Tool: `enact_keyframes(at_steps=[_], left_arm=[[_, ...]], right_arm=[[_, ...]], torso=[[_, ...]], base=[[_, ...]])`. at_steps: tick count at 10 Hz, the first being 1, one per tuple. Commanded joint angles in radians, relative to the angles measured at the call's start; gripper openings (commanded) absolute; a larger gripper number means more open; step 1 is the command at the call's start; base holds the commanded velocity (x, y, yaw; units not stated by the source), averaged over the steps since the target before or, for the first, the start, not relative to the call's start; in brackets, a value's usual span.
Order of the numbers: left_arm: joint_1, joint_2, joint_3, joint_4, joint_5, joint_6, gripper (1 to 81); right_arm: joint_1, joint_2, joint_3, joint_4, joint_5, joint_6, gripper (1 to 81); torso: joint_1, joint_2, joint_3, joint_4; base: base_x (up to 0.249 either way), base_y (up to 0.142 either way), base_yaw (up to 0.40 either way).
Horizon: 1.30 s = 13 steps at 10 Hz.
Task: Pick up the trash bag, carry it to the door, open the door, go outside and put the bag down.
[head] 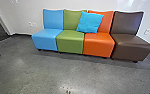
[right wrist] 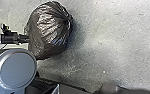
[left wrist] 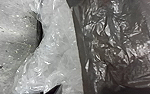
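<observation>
Whether the left pincer and the right pincer are clenched or released cannot be told. A round, glossy black plastic trash bag (right wrist: 49, 30), gathered into folds at one end, is seen in the right wrist view against the grey floor (head: 53, 72); its outline is met by a dark bar with a white band (right wrist: 8, 38). In the left wrist view, dark crumpled plastic (left wrist: 111, 47) is shown close up beside pale, translucent plastic (left wrist: 61, 45). Across the upper half of the head frame, blue (head: 47, 38), green (head: 70, 42), orange (head: 99, 43) and brown (head: 131, 45) armless padded seats are lined up, with a square turquoise cushion (head: 89, 22) leaned against the green and orange backs.
</observation>
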Motion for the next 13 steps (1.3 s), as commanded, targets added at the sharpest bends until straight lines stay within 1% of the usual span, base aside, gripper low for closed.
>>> enact_keyframes(at_steps=[1,2,3,4,5,7,8,10,13], left_arm=[[-0.088,0.060,-0.075,-0.011,-0.038,0.017,81.1],[-0.086,0.070,-0.080,-0.011,-0.051,0.020,81.1],[-0.086,0.075,-0.080,-0.010,-0.054,0.033,81.1],[-0.086,0.080,-0.080,-0.005,-0.077,0.048,81.1],[-0.086,0.080,-0.080,-0.002,-0.091,0.051,81.1],[-0.070,0.103,-0.080,0.028,-0.092,0.051,81.1],[-0.056,0.121,-0.109,0.041,-0.110,0.051,81.1],[-0.042,0.165,-0.204,0.065,-0.115,0.051,81.1],[-0.042,0.166,-0.213,0.067,-0.114,0.051,81.1]], right_arm=[[0.062,-0.051,0.021,0.022,-0.039,0.000,81.1],[0.056,-0.042,0.020,0.021,-0.038,0.000,81.1],[0.051,-0.028,0.009,0.022,-0.038,-0.001,81.1],[0.051,-0.017,0.001,0.025,-0.038,0.000,81.1],[0.047,-0.009,-0.003,0.022,-0.038,-0.001,81.1],[0.043,-0.003,-0.006,0.022,-0.036,0.000,81.1],[0.044,0.001,-0.009,0.022,-0.038,0.000,81.1],[0.044,0.000,-0.012,0.019,-0.038,-0.001,81.1],[0.043,-0.009,-0.012,0.019,-0.038,-0.001,81.1]], torso=[[0.000,0.000,0.000,0.000],[0.000,0.000,0.000,0.000],[0.000,0.000,0.000,0.000],[0.000,0.000,0.000,0.000],[0.000,0.000,0.000,0.000],[0.000,0.000,0.000,0.000],[0.000,0.000,0.000,0.000],[0.000,0.000,0.000,0.000],[0.000,0.000,0.000,0.000]], base=[[0.000,0.000,0.000],[0.000,0.000,0.000],[0.000,0.000,0.000],[0.000,0.000,0.000],[0.000,0.000,0.000],[0.000,0.000,0.000],[0.000,0.000,0.000],[0.000,0.000,0.000],[0.000,0.000,0.000]])
